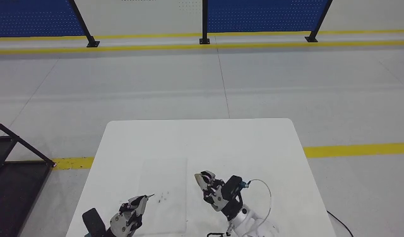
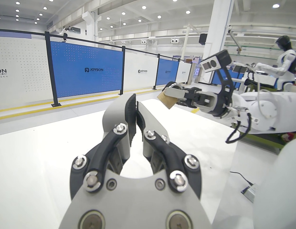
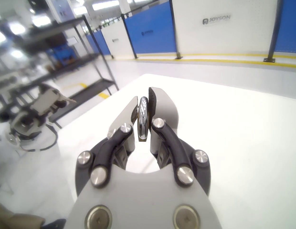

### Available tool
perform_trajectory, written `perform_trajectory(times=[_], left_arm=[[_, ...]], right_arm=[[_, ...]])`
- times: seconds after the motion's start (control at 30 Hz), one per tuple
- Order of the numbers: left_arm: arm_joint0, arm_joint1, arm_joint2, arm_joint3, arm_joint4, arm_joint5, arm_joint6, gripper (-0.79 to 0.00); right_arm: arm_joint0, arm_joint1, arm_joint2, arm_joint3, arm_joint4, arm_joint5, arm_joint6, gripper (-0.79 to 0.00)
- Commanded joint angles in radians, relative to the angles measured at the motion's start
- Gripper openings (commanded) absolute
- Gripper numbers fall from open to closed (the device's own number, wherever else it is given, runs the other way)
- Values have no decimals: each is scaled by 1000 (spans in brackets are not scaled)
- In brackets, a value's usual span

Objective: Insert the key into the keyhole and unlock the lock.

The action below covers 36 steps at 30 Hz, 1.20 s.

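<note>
Two robot grippers are hovering over a white table point(image 1: 252, 148), near the robot's edge and a little apart. The left gripper point(image 2: 136, 106) is pinching a small silver key point(image 3: 67, 100) between pressed-together fingers. The blade is sticking out past the fingertips, its long axis pointing across toward the other arm. The right gripper point(image 3: 144, 97) is clamping a brass padlock point(image 2: 167, 101) by its upper part, the body tilting down toward the key. The keyhole is too hidden to locate. For a clean insertion, the blade probably needs lining up with the padlock body's long axis before the gap is closed slowly.
</note>
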Motion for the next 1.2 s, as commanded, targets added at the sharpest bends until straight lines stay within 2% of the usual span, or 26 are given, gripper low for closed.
perform_trajectory(times=[0.0,0.3,0.83,0.93,1.07,1.17], left_arm=[[-2,1,1,1,-3,-11,9,-785],[-21,7,13,14,-35,-101,14,-785],[-21,7,12,14,-36,-101,14,-785],[-35,5,27,3,-58,-89,-30,-785],[-42,5,40,-10,-71,-98,-40,-785],[-53,7,53,-11,-91,-159,-19,-785]], right_arm=[[8,-1,4,10,46,-39,-19,-785],[26,5,33,54,210,-229,-55,-785],[29,4,32,53,212,-218,-49,-785],[40,0,24,56,232,-195,-45,-785],[67,-11,4,73,306,-208,-80,-785],[96,-20,-14,100,391,-266,-93,-785]])
